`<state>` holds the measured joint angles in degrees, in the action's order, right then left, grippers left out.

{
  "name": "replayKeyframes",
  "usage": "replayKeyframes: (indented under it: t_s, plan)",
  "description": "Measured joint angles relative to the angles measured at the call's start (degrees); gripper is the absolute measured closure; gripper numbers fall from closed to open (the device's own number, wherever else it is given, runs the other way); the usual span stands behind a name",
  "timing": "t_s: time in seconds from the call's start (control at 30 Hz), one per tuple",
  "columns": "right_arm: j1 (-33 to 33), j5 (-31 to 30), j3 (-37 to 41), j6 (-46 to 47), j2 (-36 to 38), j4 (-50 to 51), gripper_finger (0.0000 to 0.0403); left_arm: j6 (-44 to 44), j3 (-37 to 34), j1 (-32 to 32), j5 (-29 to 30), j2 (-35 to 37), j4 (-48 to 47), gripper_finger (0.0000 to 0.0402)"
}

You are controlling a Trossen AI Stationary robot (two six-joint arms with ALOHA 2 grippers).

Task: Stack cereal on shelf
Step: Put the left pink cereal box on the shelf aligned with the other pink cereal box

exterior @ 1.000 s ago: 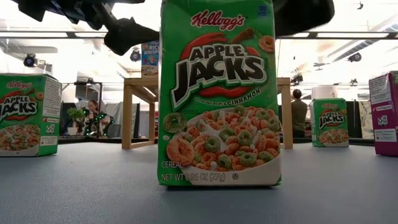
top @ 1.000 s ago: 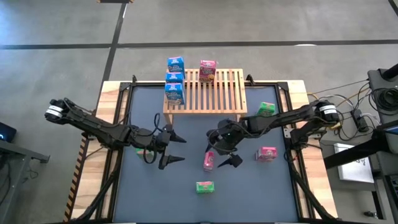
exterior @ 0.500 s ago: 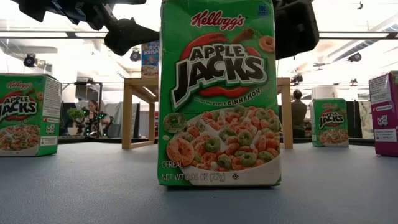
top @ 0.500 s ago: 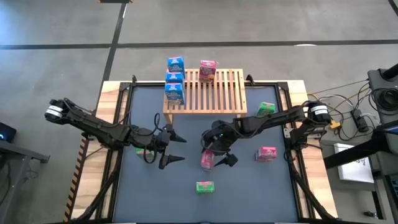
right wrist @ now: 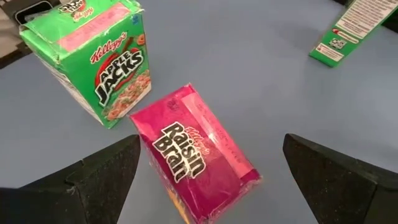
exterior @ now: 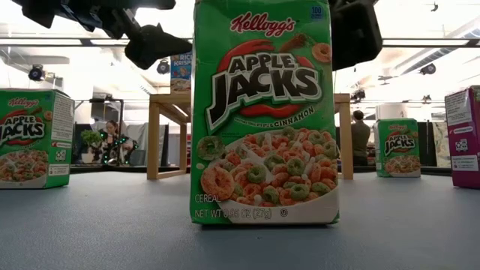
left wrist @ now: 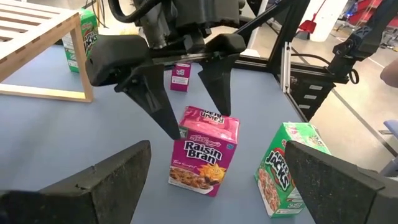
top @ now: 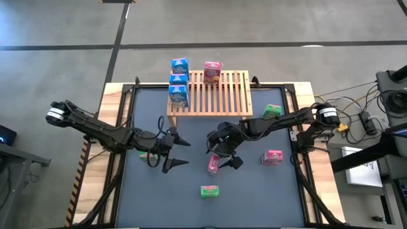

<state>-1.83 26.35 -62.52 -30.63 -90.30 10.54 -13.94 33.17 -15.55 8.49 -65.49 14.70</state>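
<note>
- On my low feed a green cardboard box (exterior: 262,112) fills the middle: "Kellogg's" in red script, "APPLE JACKS" in white block letters, "CINNAMON" beneath, and "CEREAL" at the foot over a bowl of orange and green rings.
- Two more Apple Jacks boxes stand upright on the matte grey tabletop (exterior: 112,232), one at the left edge (exterior: 34,139) and one far right (exterior: 397,148).
- Behind them, "RICE KRISPIES" seems to be the lettering on a blue box (exterior: 181,71), though I only catch part of it.
- My right gripper (top: 221,154) hangs over the magenta box (left wrist: 205,149) near the table's middle, jaws spread wide with a tapered black finger on either side of its top; I see no pinch.
- That box reads "Raisin Bran" in white on glossy magenta, and it stands upright with a slightly creased lid.
- My left gripper (top: 174,152) waits left of it, jaws apart and holding nothing.
- The shelf (top: 219,94), pale wood with parallel slats, sits at the table's far edge.
- It carries three blue boxes (top: 179,81) in a row along its left side and one magenta box (top: 212,72) near the back.
- Another magenta box (top: 272,157) lies on the tabletop to the right.
</note>
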Motion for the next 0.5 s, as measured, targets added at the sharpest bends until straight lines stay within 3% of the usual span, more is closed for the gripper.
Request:
replayKeyframes:
  t_s: [0.5]
  plan:
    - [0.0, 0.1, 0.4, -0.3, -2.0, 1.3, 0.0022, 0.0, -0.3, 0.0, 0.0, 0.0, 0.1, 0.0048]
